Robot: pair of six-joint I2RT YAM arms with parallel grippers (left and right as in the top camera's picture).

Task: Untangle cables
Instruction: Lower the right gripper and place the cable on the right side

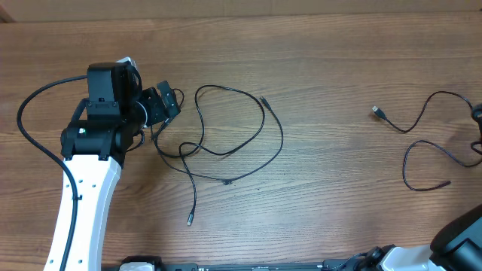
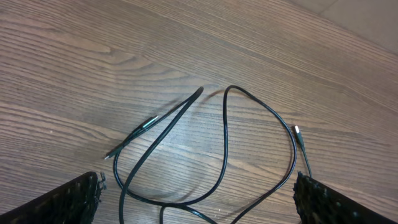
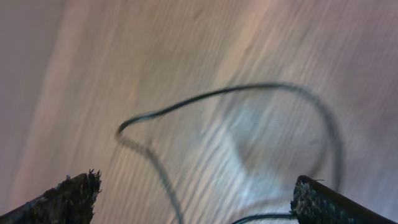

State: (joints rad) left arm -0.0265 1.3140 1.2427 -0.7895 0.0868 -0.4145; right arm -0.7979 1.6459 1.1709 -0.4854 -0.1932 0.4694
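Two arms enter from the near table edge, the left arm (image 1: 86, 188) white-linked, the right arm (image 1: 459, 237) only partly in view. Left gripper (image 1: 162, 105), fingers spread wide and holding nothing, sits just beside the left margin of the tangled cables (image 1: 188, 148). Its wrist view shows fingertips (image 2: 68, 199) flanking crossed black loops and a silver plug (image 2: 298, 134) lying flat on the wooden table (image 1: 316, 45). Right gripper (image 3: 199, 202), likewise spread and empty, hovers over a blurred cord loop (image 3: 217, 92). Separate cables (image 1: 407, 131) curl at the right, well apart from the tangle, one ending in a grey plug (image 1: 377, 112).
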